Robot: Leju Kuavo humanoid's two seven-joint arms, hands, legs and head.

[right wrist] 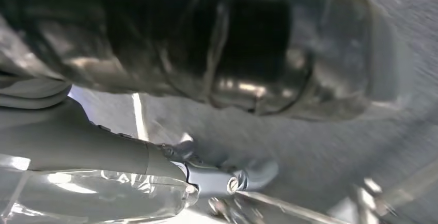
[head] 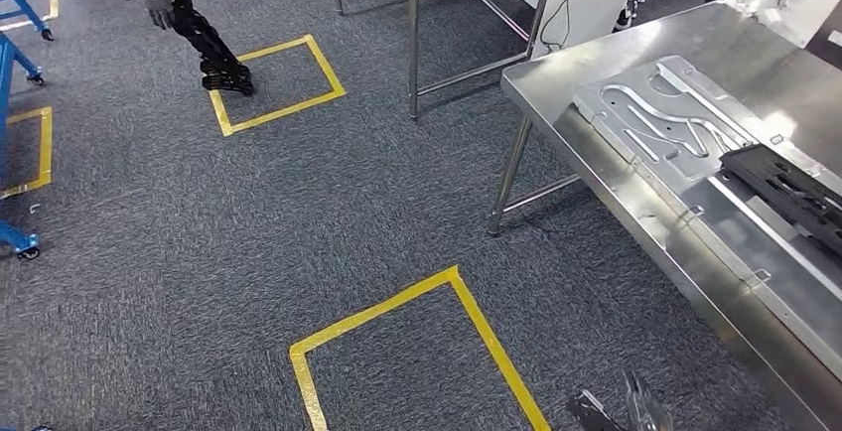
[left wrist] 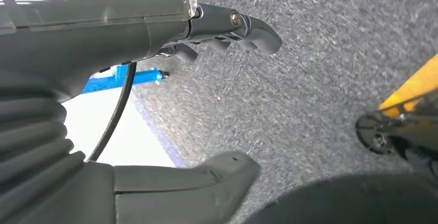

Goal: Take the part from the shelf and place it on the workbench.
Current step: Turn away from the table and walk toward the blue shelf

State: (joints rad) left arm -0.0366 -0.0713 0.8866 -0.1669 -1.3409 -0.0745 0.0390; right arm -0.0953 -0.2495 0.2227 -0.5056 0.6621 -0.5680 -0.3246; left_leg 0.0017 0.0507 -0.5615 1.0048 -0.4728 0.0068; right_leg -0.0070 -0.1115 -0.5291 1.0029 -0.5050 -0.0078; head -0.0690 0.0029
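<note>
Head view: high, angled down at the carpet (head: pixel 199 252), with the worktop (head: pixel 695 242) at 3 o'clock. Left wrist view: close behind the left hand (left wrist: pixel 227 28), facing carpet. Right wrist view: close, blurred. All 3 share the carpet.

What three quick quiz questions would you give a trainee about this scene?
1. True or false: the black part lies on top of the workbench.
2. What colour is the nearest tape square on the carpet? A red, B yellow, C white.
3. Fill in: the left robot hand holds ____.
Key: 1 true; 2 B; 3 nothing.
</note>
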